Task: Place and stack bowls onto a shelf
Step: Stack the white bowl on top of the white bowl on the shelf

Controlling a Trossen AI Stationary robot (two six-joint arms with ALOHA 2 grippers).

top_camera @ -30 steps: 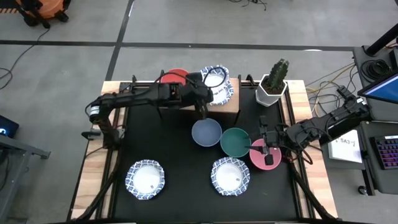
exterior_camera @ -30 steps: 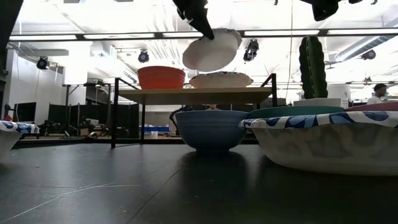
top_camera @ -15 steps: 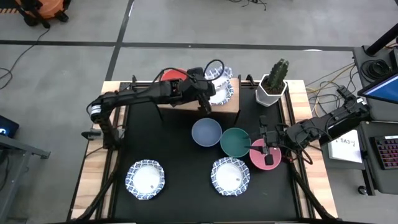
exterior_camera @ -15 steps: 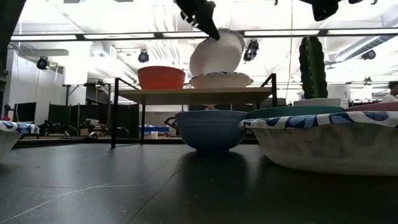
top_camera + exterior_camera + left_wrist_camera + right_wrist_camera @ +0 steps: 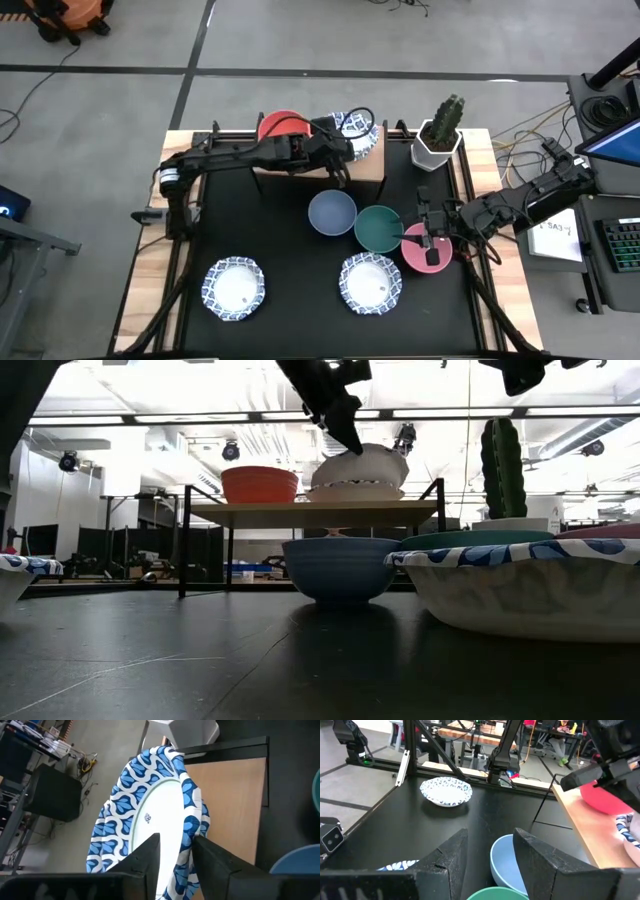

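My left gripper [image 5: 345, 160] [image 5: 176, 840] is over the right half of the light wood shelf [image 5: 368, 168] [image 5: 310, 512], shut on a blue-patterned white bowl [image 5: 356, 133] [image 5: 370, 460]. That bowl sits tilted in a second patterned bowl [image 5: 352, 491] on the shelf. A red bowl [image 5: 279, 124] [image 5: 259, 484] stands on the shelf's left half. My right gripper [image 5: 430, 240] [image 5: 490, 834] is open above the pink bowl [image 5: 420, 255]. A blue bowl [image 5: 332, 212] and a green bowl [image 5: 378, 227] stand on the black tabletop, with two more patterned bowls [image 5: 234, 287] [image 5: 371, 283] nearer the front. My left gripper pinches the patterned bowl by its scalloped rim [image 5: 189, 826]. One finger [image 5: 150, 852] lies on the white inside, the other [image 5: 212, 862] on the outside. It comes from above and from the table's left. The bowl is tilted, gripped side raised, its lower part resting in the bowl beneath.
A white hexagonal pot with a cactus [image 5: 440, 135] [image 5: 505, 460] stands just right of the shelf. The blue bowl [image 5: 340, 568] stands directly in front of the shelf. Bare black tabletop [image 5: 270, 235] lies left of the blue bowl.
My left gripper has moved toward the far edge and the right, over the shelf, and come down. The patterned bowl, held clear above the shelf a second ago, has come down, levelled somewhat and now lies lower in the bowl on the shelf. The right arm has kept still.
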